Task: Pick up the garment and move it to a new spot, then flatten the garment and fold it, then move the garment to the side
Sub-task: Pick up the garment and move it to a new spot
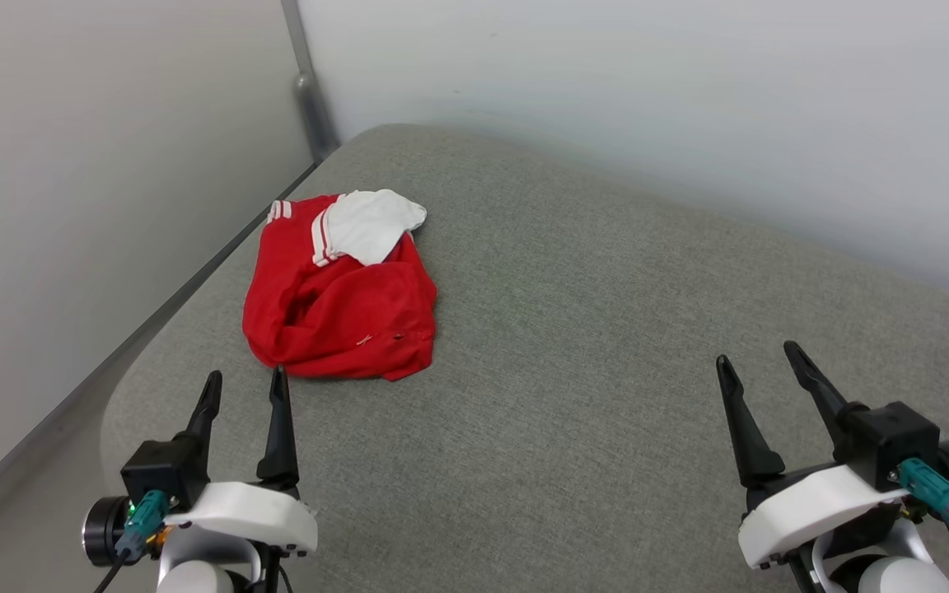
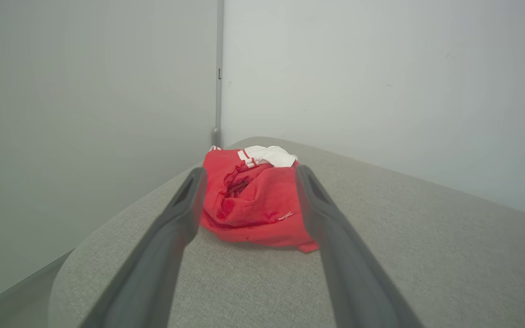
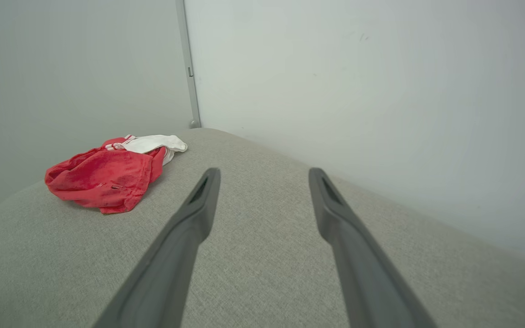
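- The left gripper is seen at the lower left. Its fingers are spread wide with nothing between them, and the tips are pointed at the garment, just short of its near edge.
- The garment is found crumpled in a red heap on the left part of the cushion, near the cushion's left edge and the wall. A white sleeve with striped trim is flopped over its far end.
- The garment is judged to be light, soft and limp. No shape would be kept once it is lifted, and hanging, trailing cloth is to be expected. It is judged neither fragile nor slippery, though some drag on the cushion's weave may be met.
- A hold is best taken on the raised fold at the near left of the heap, where the cloth stands proud of the cushion. How many layers would be caught there cannot be told.
- For flattening, the shoulders or hem corners would be wanted, but these cannot be made out in the heap.
- The right gripper is seen at the lower right over bare cushion, well apart from the garment. Its fingers are likewise parted and empty.
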Robot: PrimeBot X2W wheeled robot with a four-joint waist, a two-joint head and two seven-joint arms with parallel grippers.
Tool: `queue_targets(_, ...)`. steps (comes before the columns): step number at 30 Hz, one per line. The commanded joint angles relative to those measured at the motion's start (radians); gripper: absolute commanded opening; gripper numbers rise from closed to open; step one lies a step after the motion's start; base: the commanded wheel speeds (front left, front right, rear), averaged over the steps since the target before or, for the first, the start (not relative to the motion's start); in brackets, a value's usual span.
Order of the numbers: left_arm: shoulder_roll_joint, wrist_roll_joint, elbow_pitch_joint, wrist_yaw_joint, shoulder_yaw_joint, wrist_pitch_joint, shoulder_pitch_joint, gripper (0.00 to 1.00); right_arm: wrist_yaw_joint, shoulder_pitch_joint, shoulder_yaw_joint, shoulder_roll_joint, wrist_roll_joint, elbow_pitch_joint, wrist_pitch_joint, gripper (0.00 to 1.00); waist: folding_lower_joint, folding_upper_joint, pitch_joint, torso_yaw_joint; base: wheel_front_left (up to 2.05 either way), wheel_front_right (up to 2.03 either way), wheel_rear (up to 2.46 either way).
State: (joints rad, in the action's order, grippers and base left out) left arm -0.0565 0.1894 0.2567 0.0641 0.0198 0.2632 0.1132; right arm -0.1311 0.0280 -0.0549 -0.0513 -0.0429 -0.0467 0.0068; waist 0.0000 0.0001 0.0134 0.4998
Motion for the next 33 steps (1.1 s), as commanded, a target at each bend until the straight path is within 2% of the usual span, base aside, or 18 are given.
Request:
queue_targets(1, 0.002, -0.006, 0.005, 0.000, -0.006, 0.003, 0.023, 1.00, 0.001, 0.015, -0.002, 0.001, 0.001, -0.006, 0.000, 1.00, 0.0000, -0.0001, 0.006, -0.003, 0.00, 0.00, 0.00)
queue_targets(9, -0.036, -0.009, 0.039, 0.000, -0.005, -0.008, 0.174, 1.00, 0.001, 0.057, -0.016, 0.001, 0.029, -0.040, 0.018, 1.00, 0.0000, -0.0001, 0.089, -0.074, 0.00, 0.00, 0.00)
queue_targets(15, -0.083, 0.026, 0.025, -0.003, 0.037, -0.075, 0.333, 1.00, 0.001, 0.102, -0.023, 0.000, 0.049, -0.064, 0.027, 1.00, 0.0000, -0.0001, 0.173, -0.148, 0.00, 0.00, 0.00)
queue_targets(20, -0.156, 0.097, 0.075, 0.011, 0.098, -0.205, 0.465, 1.00, 0.001, 0.140, -0.005, 0.000, 0.039, -0.075, 0.020, 1.00, 0.0000, -0.0001, 0.257, -0.221, 0.00, 0.00, 0.00)
queue_targets(23, -0.219, 0.126, 0.124, 0.023, 0.123, -0.293, 0.515, 1.00, 0.001, 0.163, 0.003, -0.001, 0.037, -0.069, 0.010, 1.00, 0.0000, -0.0001, 0.302, -0.263, 0.00, 0.00, 0.00)
queue_targets(24, -0.279, 0.161, 0.176, 0.036, 0.138, -0.389, 0.552, 1.00, 0.001, 0.185, 0.003, -0.001, 0.032, -0.060, -0.002, 1.00, 0.0000, -0.0001, 0.341, -0.299, 0.00, 0.00, 0.00)
queue_targets(25, -0.303, 0.167, 0.189, 0.041, 0.141, -0.416, 0.564, 1.00, 0.001, 0.192, 0.002, 0.000, 0.030, -0.058, -0.007, 1.00, 0.0000, -0.0001, 0.353, -0.308, 0.00, 0.00, 0.00)
queue_targets(33, -0.440, 0.255, 0.332, 0.056, 0.153, -0.779, 0.591, 1.00, 0.001, 0.234, 0.003, -0.004, 0.021, -0.032, -0.030, 1.00, 0.0000, -0.0001, 0.435, -0.360, 0.00, 0.00, 0.00)
